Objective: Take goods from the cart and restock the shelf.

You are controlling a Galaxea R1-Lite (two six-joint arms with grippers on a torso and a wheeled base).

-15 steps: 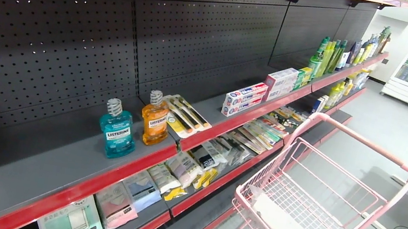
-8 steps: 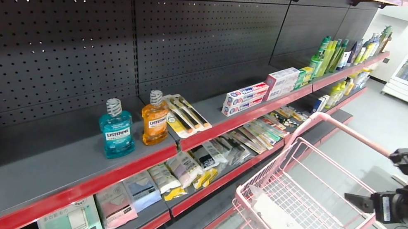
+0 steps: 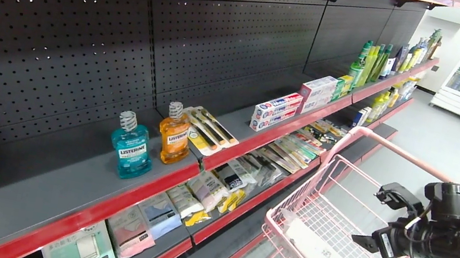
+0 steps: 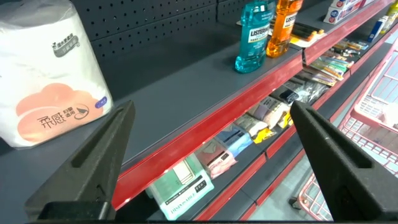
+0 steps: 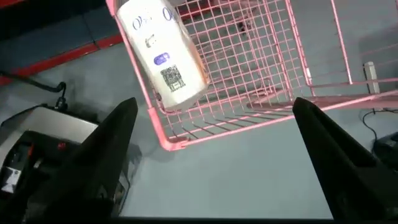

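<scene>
In the head view the right gripper [image 3: 366, 217] hung over the pink cart [image 3: 401, 152] with its jaws spread and empty. The white pack [image 3: 315, 250] lay flat on the basket floor at about seven o'clock from it, long axis running ten to four o'clock, so the right arm was clearly the nearer. In the left wrist view the left gripper [image 4: 211, 107], also spread and empty, sat over the grey shelf [image 4: 186, 93] beside the tissue pack [image 4: 50, 74], well apart from the cart. In the right wrist view the pack lay ahead of the right gripper, off-centre toward one finger [image 5: 118, 134].
</scene>
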